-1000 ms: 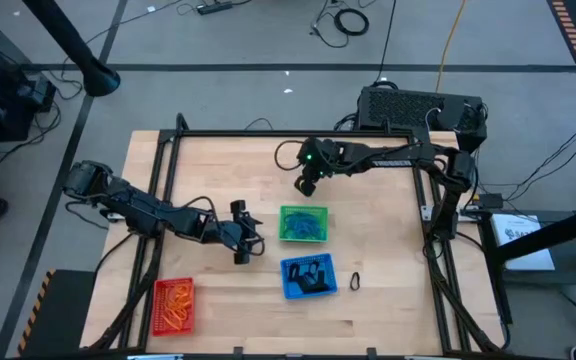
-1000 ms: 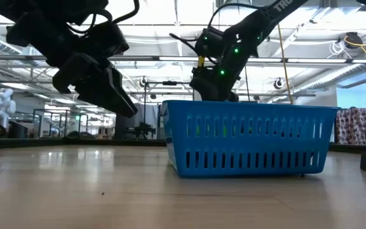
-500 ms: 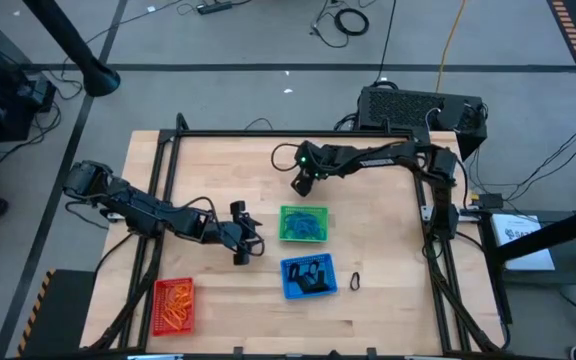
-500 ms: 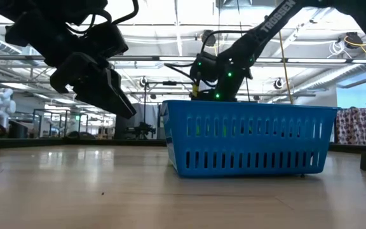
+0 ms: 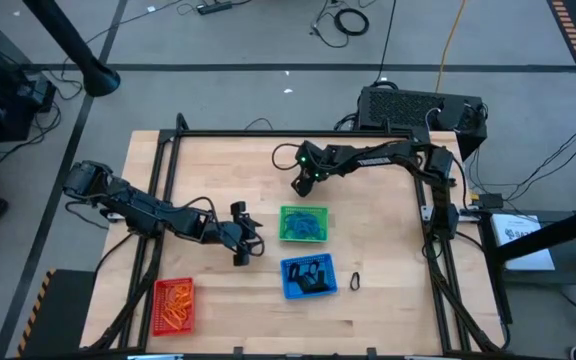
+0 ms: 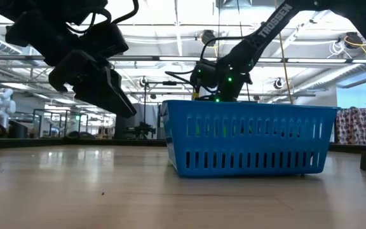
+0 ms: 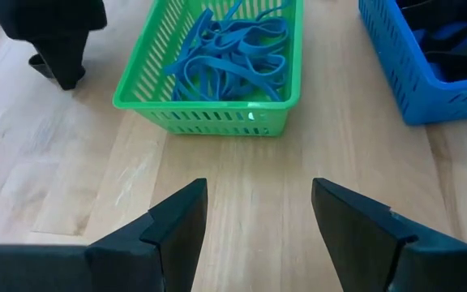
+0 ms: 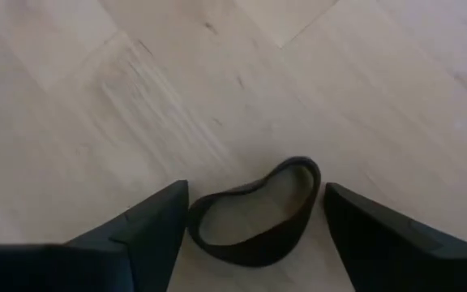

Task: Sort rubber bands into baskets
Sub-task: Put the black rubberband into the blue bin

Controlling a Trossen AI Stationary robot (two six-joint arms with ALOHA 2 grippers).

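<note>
Right gripper sits over bare wood at approx 12 o'clock of table centre, just beyond the green basket. Wrist view: fingers spread wide, a black rubber band lying flat on the table between the two fingers, not pinched. Nothing held.

Left gripper at approx 9 o'clock of the green basket, close beside it but apart. Its wrist view shows fingers well open over bare table, empty, aimed at the basket's near wall.

Basket contents:
- Green basket: blue bands, a tangled heap.
- Blue basket: just at 6 o'clock of the green one, small gap between; black bands inside. In low view it fills the mid-foreground; contents not readable through the mesh.
- Red basket: near the table's 7 o'clock corner, well apart from the other two; orange bands inside.

Loose items: one more black band on the table at 3 o'clock of the blue basket, near it, not touching.

Low view: left gripper hangs clear above the tabletop.
</note>
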